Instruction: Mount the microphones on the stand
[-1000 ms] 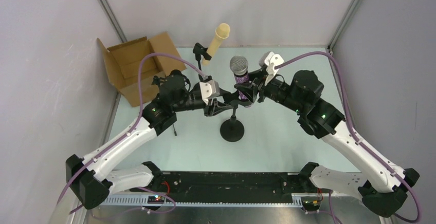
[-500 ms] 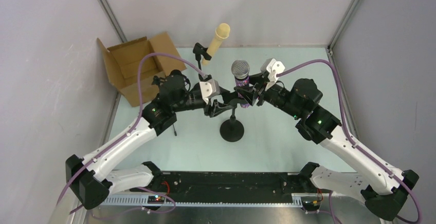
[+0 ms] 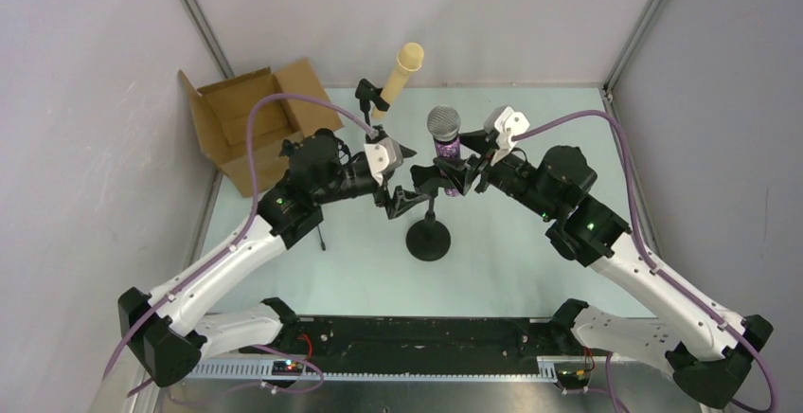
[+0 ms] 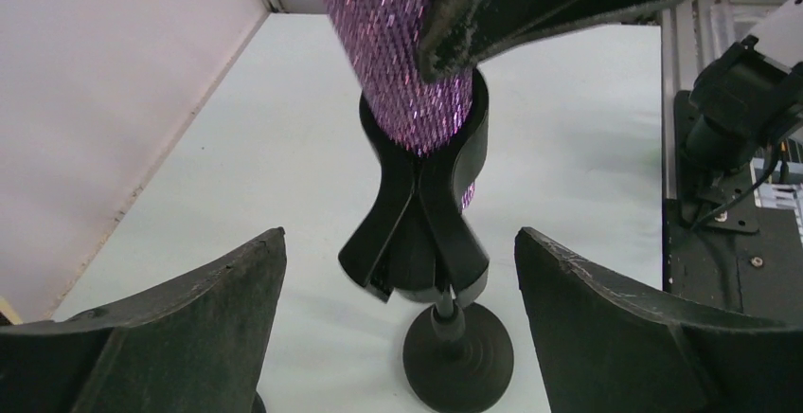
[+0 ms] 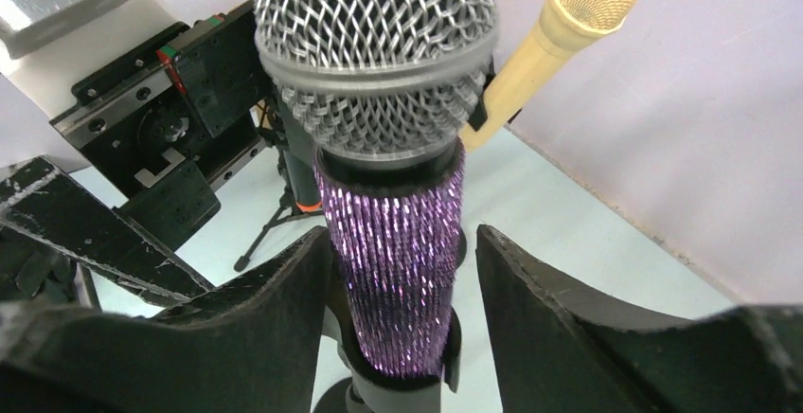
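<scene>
The purple glitter microphone (image 5: 393, 271) with its silver mesh head (image 3: 442, 123) stands upright in the black clip (image 4: 417, 233) of the round-based stand (image 3: 427, 240). My right gripper (image 5: 402, 231) is open around its body: the left finger is close against it and the right finger is apart. My left gripper (image 4: 400, 233) is wide open on either side of the clip, touching nothing. The cream microphone (image 3: 398, 77) sits tilted in a second clip at the back. A black shaft with an orange band (image 5: 301, 206) over tripod legs shows behind the purple microphone.
An open cardboard box (image 3: 251, 119) lies at the back left. Grey walls close in both sides and the back. The arms' bases and a black rail (image 3: 417, 337) run along the near edge.
My left gripper has opened wide and let go of the clip. My right gripper has loosened off the purple microphone, which has sunk slightly into the clip.
</scene>
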Robot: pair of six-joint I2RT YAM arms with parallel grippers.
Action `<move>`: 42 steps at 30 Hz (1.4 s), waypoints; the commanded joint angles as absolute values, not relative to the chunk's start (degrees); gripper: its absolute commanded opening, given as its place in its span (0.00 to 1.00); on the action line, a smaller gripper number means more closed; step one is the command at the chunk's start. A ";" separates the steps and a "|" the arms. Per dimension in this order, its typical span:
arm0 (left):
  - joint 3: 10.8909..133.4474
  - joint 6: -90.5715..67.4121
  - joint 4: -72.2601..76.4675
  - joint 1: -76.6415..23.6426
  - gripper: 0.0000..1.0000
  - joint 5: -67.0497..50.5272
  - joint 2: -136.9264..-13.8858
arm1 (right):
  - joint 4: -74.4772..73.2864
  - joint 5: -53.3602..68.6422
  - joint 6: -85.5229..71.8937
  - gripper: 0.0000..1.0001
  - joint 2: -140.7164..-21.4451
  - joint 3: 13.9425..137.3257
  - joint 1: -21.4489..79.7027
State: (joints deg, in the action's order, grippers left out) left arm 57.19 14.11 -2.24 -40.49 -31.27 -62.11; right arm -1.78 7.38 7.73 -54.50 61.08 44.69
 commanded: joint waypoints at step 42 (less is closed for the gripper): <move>84.01 6.24 -34.83 -17.17 1.00 -16.84 -54.27 | -20.34 -1.01 -2.03 1.00 -41.86 66.71 39.07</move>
